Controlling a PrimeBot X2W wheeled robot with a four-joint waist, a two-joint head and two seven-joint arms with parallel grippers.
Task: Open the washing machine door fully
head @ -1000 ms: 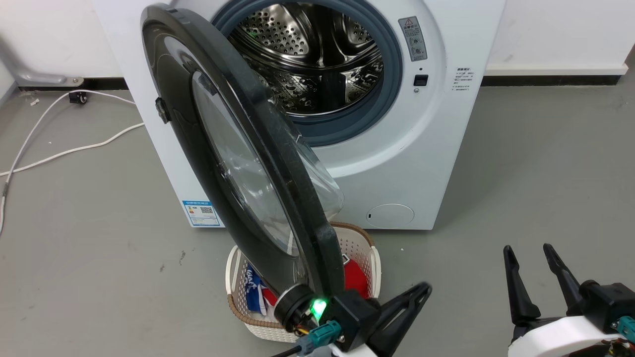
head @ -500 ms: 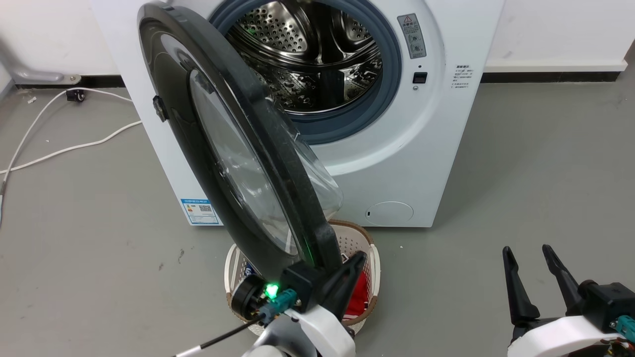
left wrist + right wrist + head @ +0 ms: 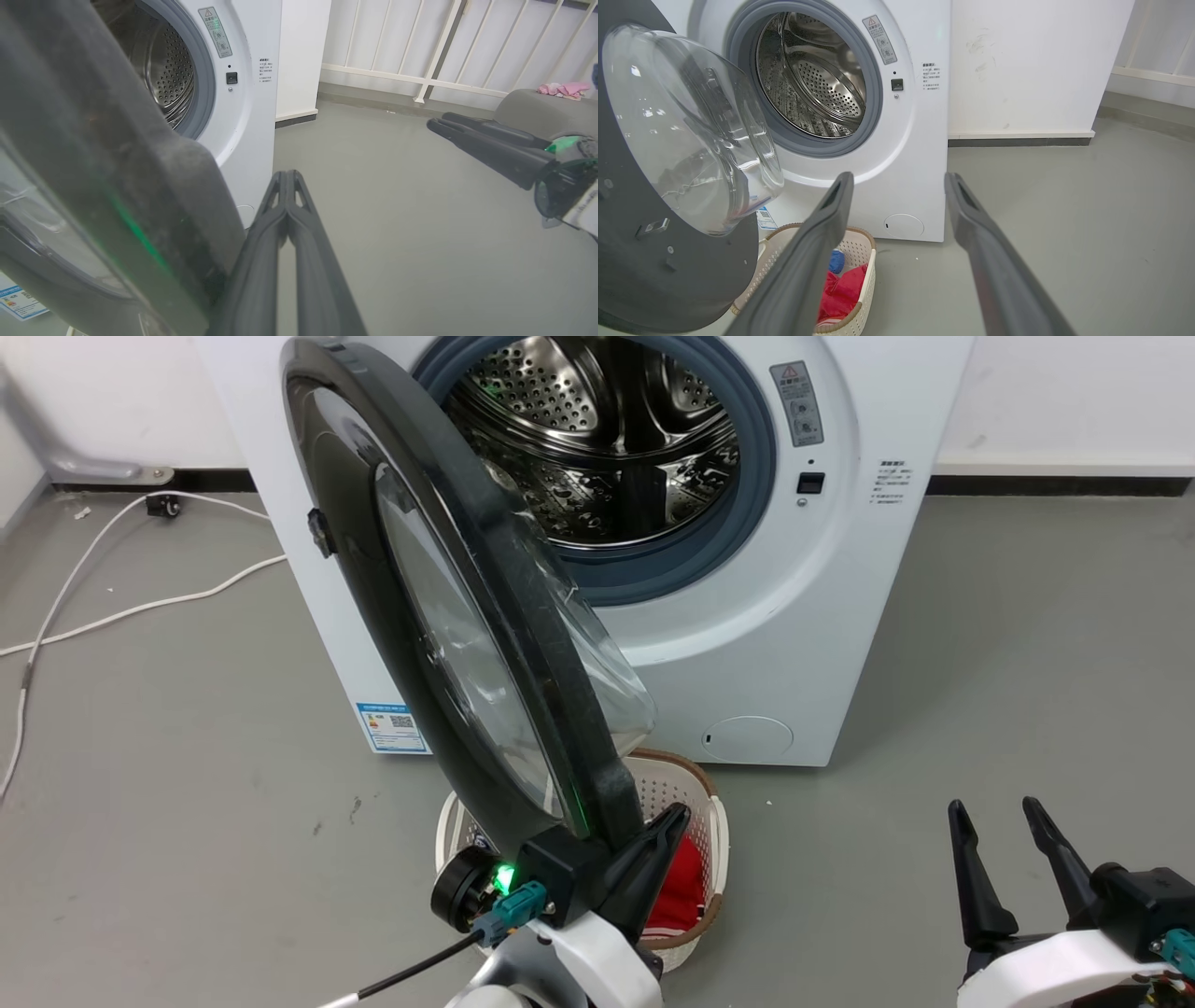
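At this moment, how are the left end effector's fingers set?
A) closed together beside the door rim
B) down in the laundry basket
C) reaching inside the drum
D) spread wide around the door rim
A: the left wrist view shows the left end effector with fingers pressed together, next to the black rim of the washing machine door.

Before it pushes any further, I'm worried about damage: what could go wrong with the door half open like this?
1. The left hand is shut and sits at the lower rim of the washing machine door without clasping it, so it may slide off the glossy edge.
2. The laundry basket stands right under the door's lower edge, so the arm sweeping outward could knock it.
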